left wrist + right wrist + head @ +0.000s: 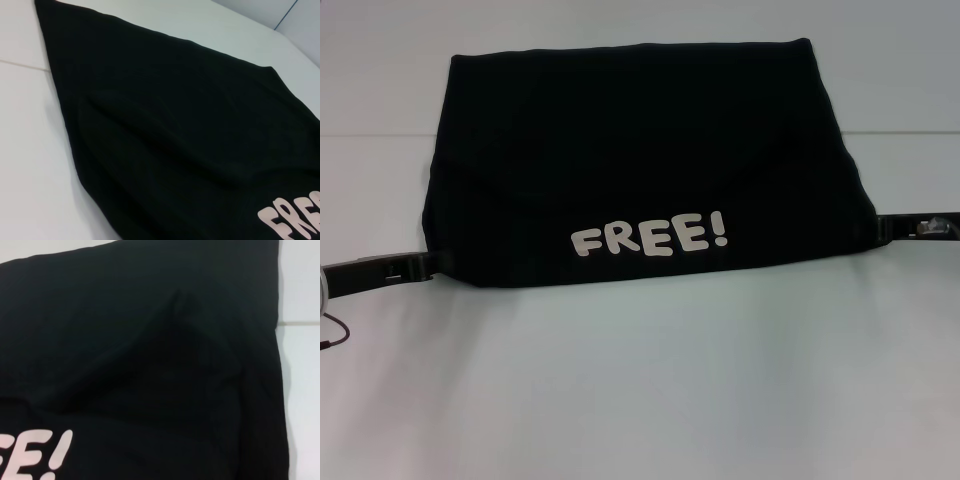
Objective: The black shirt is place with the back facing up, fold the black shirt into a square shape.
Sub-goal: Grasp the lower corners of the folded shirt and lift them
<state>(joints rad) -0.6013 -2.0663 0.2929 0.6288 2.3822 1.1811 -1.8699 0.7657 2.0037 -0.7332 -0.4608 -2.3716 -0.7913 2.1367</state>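
I am looking at the black shirt point(645, 165) lying folded on the white table point(640, 390), in a wide, roughly trapezoid packet with the white "FREE!" lettering point(650, 238) facing up near the edge closest to me. The left tool point(425, 264) is sitting at the shirt's near left corner, touching or just beside the fabric; the right tool point(885, 228) is sitting at the near right corner in the same way. The left tool is shut and the right one is about half open and closing, but I cannot tell whether either is pinching cloth: the fingers are black against black fabric in the head view, and neither wrist view is showing them.

The left wrist view is showing a shallow ridge running across the top layer; the right wrist view is showing a raised, tent-like pucker near the right side. Judging by shape, the packet is wider than deep, so I am reading the task as unfinished: more folding is probably needed to reach a square.

Risks from here:
- If only the top layer is being pinched, lifting may peel the layers apart and undo the fold.
- If the two arms are travelling unevenly, the fold may skew.
- The pucker may get trapped as a crease.
- Dragging low may slide the whole shirt across the table.
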